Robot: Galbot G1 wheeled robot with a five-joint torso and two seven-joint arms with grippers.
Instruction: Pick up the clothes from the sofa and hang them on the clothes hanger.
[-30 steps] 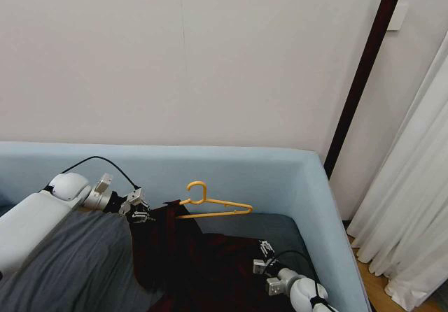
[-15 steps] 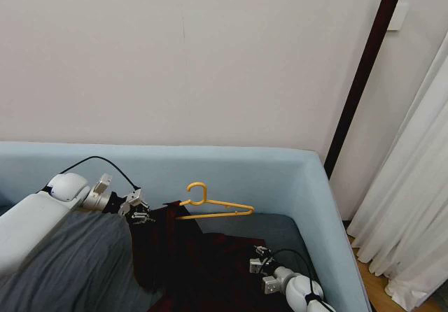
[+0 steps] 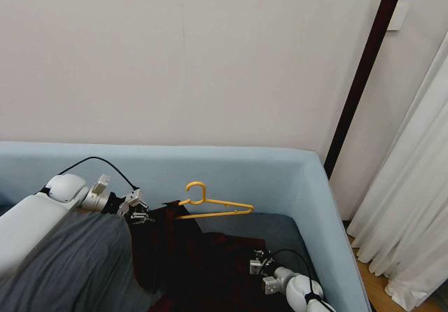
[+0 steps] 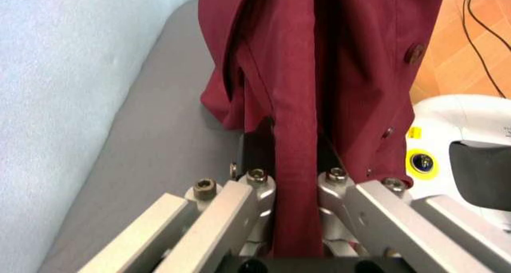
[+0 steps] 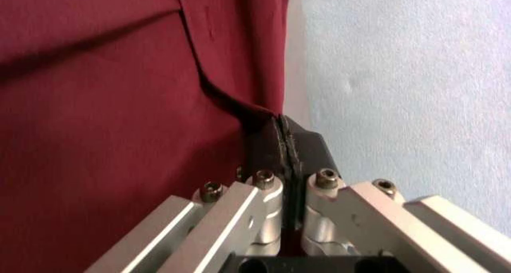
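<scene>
As left gripper (image 3: pixel 142 213) and right gripper (image 3: pixel 257 261) fingers clamp the limp maroon shirt (image 3: pixel 203 263), we'd favour its shoulders.

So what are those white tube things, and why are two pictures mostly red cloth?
Those white tubes are a robot's two arms. The wide picture comes from a camera on its head, looking down at a light blue sofa. On the sofa is a dark red shirt, with a yellow hanger at its top. The other two pictures come from little cameras on the wrists, so you look right along the metal fingers. The left gripper pinches a fold of the shirt up near the hanger. The right gripper pinches the shirt's edge lower down, on the robot's right. Both are shut on the cloth.
</scene>
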